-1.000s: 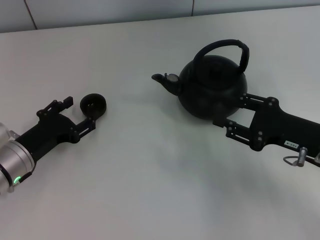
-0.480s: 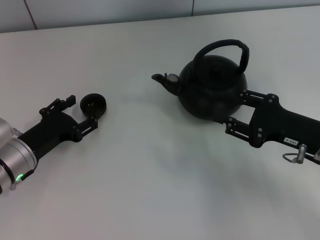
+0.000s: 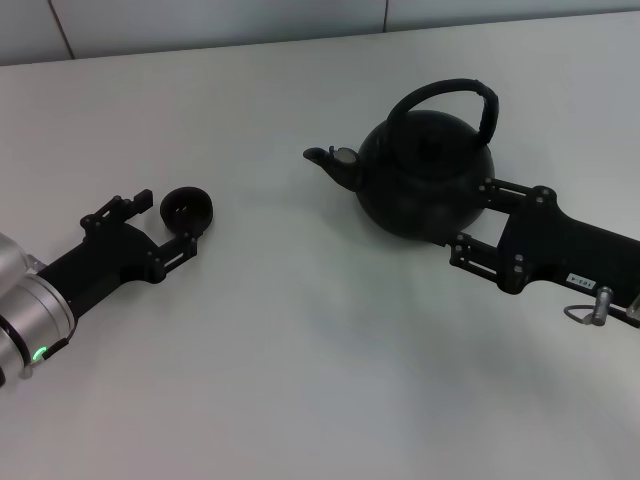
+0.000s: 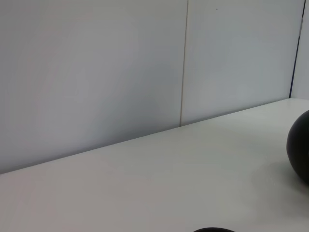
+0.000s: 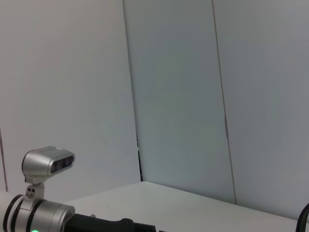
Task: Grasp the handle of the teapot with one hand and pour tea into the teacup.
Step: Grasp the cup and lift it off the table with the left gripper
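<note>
The matte-black teapot [image 3: 420,185] stands right of centre in the head view, its spout [image 3: 330,162] pointing left and its arched handle [image 3: 446,90] upright over the lid. My right gripper [image 3: 471,215] is held well above the table in front of the pot's lower right side, open, with both fingertips by the belly and well below the handle. The small black teacup [image 3: 186,208] stands at the left. My left gripper [image 3: 166,220] is open, with the cup at its fingertips, partly between them. In the left wrist view the teapot [image 4: 300,151] shows at one edge and the teacup rim [image 4: 212,230] at another.
A white tabletop [image 3: 300,330] carries everything, and its far edge meets a pale panelled wall [image 3: 220,25]. In the right wrist view my left arm [image 5: 46,215] lies across the table under the same wall.
My right gripper has shifted a little toward the table's far edge along the teapot's side. The left gripper has crept slightly forward toward the teacup. Teapot and cup stay in place.
</note>
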Tool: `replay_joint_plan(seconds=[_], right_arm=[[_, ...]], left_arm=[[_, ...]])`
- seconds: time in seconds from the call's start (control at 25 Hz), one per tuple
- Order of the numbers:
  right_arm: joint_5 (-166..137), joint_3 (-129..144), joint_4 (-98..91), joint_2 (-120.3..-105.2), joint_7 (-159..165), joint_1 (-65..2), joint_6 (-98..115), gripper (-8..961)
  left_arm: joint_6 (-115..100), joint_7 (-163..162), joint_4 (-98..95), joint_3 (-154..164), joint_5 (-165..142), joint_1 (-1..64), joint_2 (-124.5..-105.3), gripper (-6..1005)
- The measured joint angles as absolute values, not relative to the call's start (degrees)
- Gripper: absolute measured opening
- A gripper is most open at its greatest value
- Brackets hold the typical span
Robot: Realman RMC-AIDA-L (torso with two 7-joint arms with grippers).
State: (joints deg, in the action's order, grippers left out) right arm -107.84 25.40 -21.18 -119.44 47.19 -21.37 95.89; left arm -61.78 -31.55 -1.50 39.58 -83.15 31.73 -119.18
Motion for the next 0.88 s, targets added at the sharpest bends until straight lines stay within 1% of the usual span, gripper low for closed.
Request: replay_joint_plan(seconds=[0.88], right_arm=[[-107.8, 25.4, -21.0, -119.44, 47.2, -21.4, 95.8, 543]], left_arm=[[-60.1, -31.6, -0.1, 39.7, -83.2, 32.9, -119.18, 781]])
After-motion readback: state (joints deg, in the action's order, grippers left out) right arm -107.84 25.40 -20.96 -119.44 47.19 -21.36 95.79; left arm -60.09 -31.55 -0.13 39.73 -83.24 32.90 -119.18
